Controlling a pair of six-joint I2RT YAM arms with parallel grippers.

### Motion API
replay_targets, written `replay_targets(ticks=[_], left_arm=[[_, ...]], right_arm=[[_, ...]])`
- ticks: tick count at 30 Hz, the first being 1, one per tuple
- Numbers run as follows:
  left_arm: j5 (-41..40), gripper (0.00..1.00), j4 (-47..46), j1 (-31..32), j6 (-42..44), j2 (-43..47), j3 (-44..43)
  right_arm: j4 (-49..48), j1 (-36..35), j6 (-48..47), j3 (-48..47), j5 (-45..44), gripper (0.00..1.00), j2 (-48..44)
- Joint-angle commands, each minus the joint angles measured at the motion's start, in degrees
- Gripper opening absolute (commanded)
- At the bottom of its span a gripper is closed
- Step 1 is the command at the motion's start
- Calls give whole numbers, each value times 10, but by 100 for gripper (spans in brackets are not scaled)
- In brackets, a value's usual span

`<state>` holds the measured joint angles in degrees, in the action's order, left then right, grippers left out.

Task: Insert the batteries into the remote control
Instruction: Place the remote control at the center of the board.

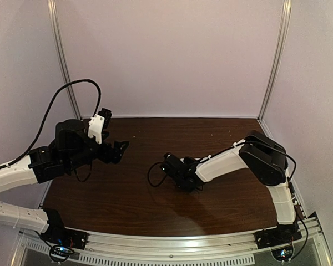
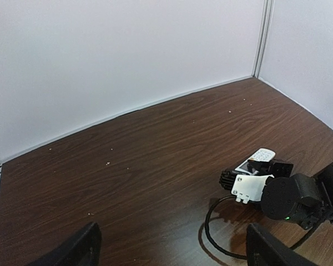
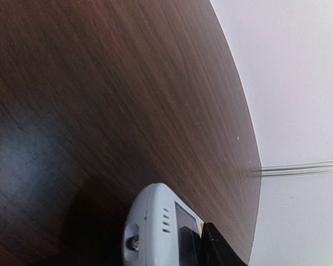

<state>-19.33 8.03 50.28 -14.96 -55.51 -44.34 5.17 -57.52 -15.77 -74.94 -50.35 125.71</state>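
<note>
Remote [image 2: 256, 160] sits near table centre, pinched beside its screen by R pincer [image 1: 175, 167]. Only one finger shows, so the grip is my judgement. Long axis seems to run across the fingers. L pincer [image 1: 119, 149] is wide, empty, raised nr left edge, w/ remote off to its right. Batteries not in view.

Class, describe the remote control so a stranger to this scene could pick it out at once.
Start at the dark brown wooden table and go to its middle, where the right gripper sits low. The small white oblong plastic remote control is held in its jaws. Its little grey screen sets it apart from the plain white bracket beside it.
</note>
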Motion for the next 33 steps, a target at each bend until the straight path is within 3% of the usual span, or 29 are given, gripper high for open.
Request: replay_targets(ticks=[1,15,19,33], left_arm=[[-7,92,-16,-3,8,3,7],[1,92,-15,-5,12,-10,-8],[3,92,-10,-7,13,-14,-14],[64,97,27,-44,-22,-37,-45]], right_arm=[[21,-4,34,5,61,39,21],[80,-8,62,-6,143,60,-9],[97,-8,78,-2,197,71,-35],[115,-6,119,21,352,82,-159]])
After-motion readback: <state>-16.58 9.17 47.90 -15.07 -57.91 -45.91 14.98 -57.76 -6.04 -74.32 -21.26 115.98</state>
